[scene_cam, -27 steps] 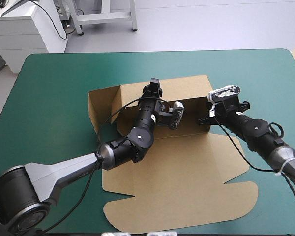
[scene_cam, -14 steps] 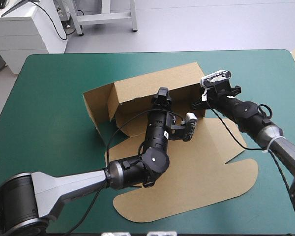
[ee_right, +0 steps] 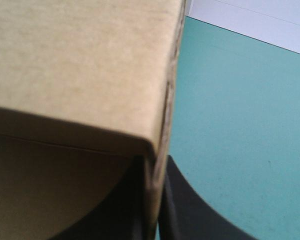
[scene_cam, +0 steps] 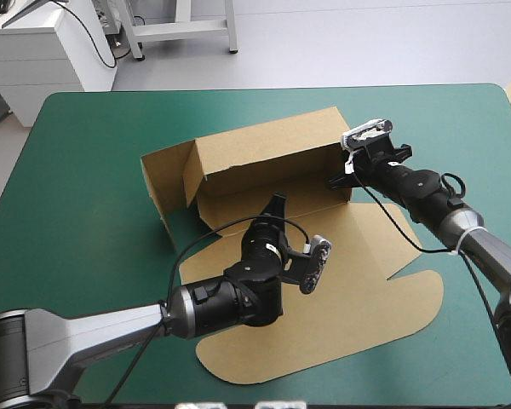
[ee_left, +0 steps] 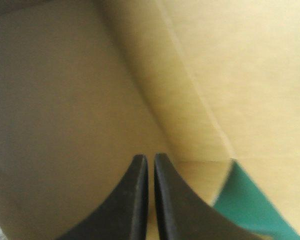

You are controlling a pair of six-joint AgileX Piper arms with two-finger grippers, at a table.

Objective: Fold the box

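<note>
Right gripper clamped on the box; left gripper closed on nothing.
The right gripper's black fingers pinch the brown board at the right end of the raised far wall, at its corner. The left gripper's fingers meet in a point with nothing between them, tip well above the box floor, aimed at the far wall. The box sits mid-table: far wall upright, left flap standing and splayed outward, lid flat toward the near edge on the teal-green cover.
</note>
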